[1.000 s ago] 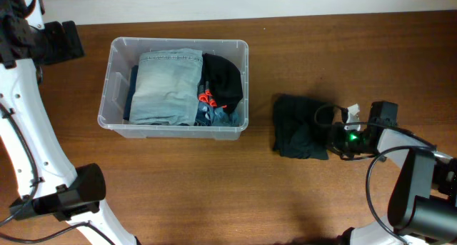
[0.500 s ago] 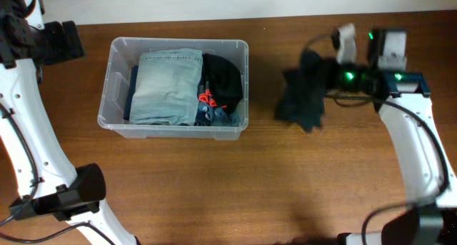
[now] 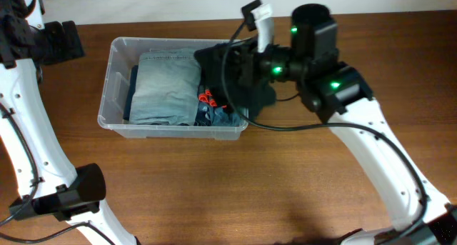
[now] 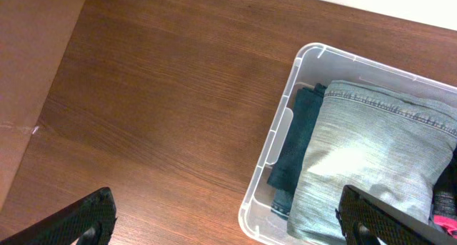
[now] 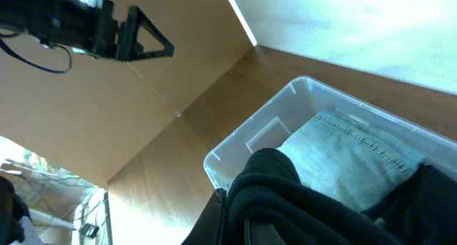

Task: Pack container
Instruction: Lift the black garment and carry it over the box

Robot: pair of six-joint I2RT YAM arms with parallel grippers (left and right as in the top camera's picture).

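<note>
The clear plastic container (image 3: pixel 114 84) stands at the table's left centre, holding folded light-blue jeans (image 3: pixel 166 84), a dark blue folded item, a black garment and something with orange parts (image 3: pixel 206 97). My right gripper (image 3: pixel 239 66) is shut on a dark black garment (image 3: pixel 251 88) and holds it over the container's right end. In the right wrist view the garment (image 5: pixel 300 202) fills the jaws, with the container (image 5: pixel 257 134) and jeans (image 5: pixel 357 156) beyond. My left gripper (image 4: pixel 228 223) is open and empty, high beside the container's left end (image 4: pixel 275 141).
The brown wooden table (image 3: pixel 300 188) runs to a white wall at the back. The left arm's white links (image 3: pixel 28 152) stand along the table's left edge. A cardboard-coloured panel (image 4: pixel 28 73) lies left of the table.
My right arm has carried the black garment leftward from the table's right side to above the container's right end. The left arm has not moved.
</note>
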